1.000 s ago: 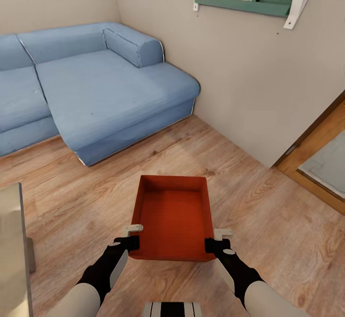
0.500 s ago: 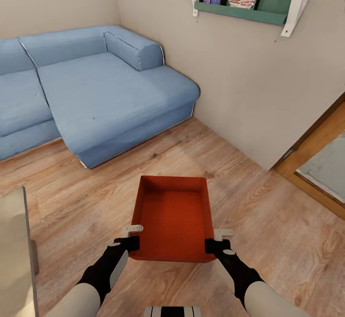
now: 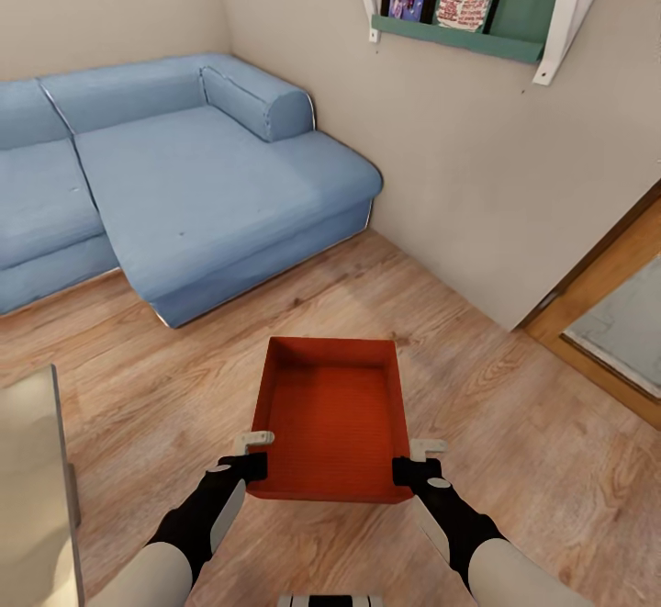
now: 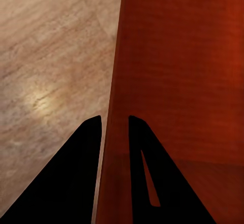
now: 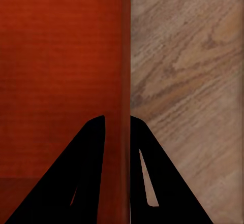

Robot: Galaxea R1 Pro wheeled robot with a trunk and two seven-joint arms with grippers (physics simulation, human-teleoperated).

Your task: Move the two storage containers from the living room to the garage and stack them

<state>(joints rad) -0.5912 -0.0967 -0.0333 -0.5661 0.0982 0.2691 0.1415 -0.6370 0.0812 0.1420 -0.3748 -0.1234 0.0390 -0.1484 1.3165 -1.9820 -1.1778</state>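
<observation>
One orange-red storage container (image 3: 332,414) hangs in front of me above the living room's wood plank floor, carried level between both arms. My left gripper (image 3: 252,465) is shut on its left wall near the close corner. The wrist views show each gripper's black fingers straddling that thin wall (image 4: 113,132), one finger inside and one outside. At the opposite close corner, my right gripper (image 3: 409,467) is shut on the right wall (image 5: 124,127). The ribbed bottom is bare.
A blue corner sofa (image 3: 174,175) fills the far left. A white wall with a shelf of books (image 3: 468,1) runs along the right, ending at a wood-framed glass door (image 3: 615,331). A pale furniture edge (image 3: 37,488) sits at the near left.
The whole view has shifted slightly: the sofa and shelf have slid down in the picture. The container and both grippers hold the same pose before me.
</observation>
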